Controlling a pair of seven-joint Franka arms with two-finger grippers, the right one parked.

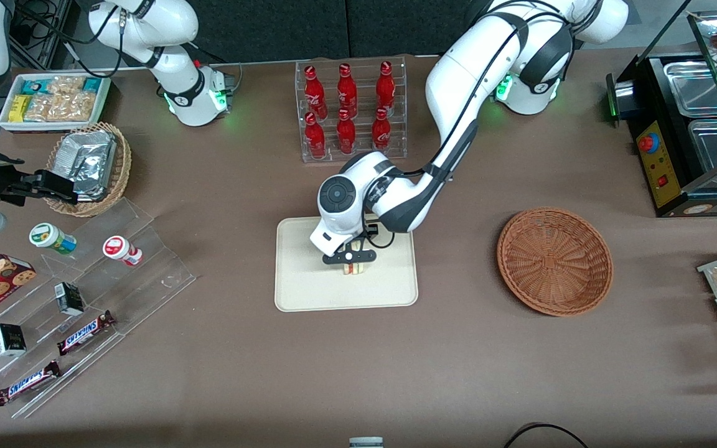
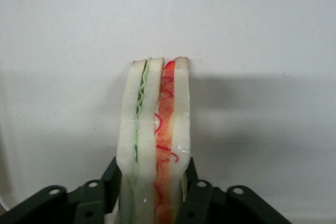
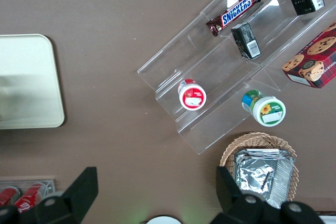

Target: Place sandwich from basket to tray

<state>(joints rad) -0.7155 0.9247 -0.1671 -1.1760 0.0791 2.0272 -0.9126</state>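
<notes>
A: Where's the sandwich point(image 2: 155, 145)?
B: Between the gripper's point(image 1: 353, 264) opening fingers point(image 2: 107, 182), on the tray's point(image 1: 309, 292) middle. The wicker basket point(image 1: 554, 260) sits toward the working arm's end.

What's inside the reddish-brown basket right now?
Nothing: the basket shows only bare weave. The sandwich is on the tray, between the gripper's opening fingers.

The gripper point(image 1: 353, 261) is low over the tray point(image 1: 309, 286), fingers opening around the sandwich point(image 2: 155, 145). Bare tray all around it. Only real obstacle nearby is the rack of red bottles point(image 1: 351, 112), farther from the front camera. The basket point(image 1: 554, 261) sits well apart with open table between.
</notes>
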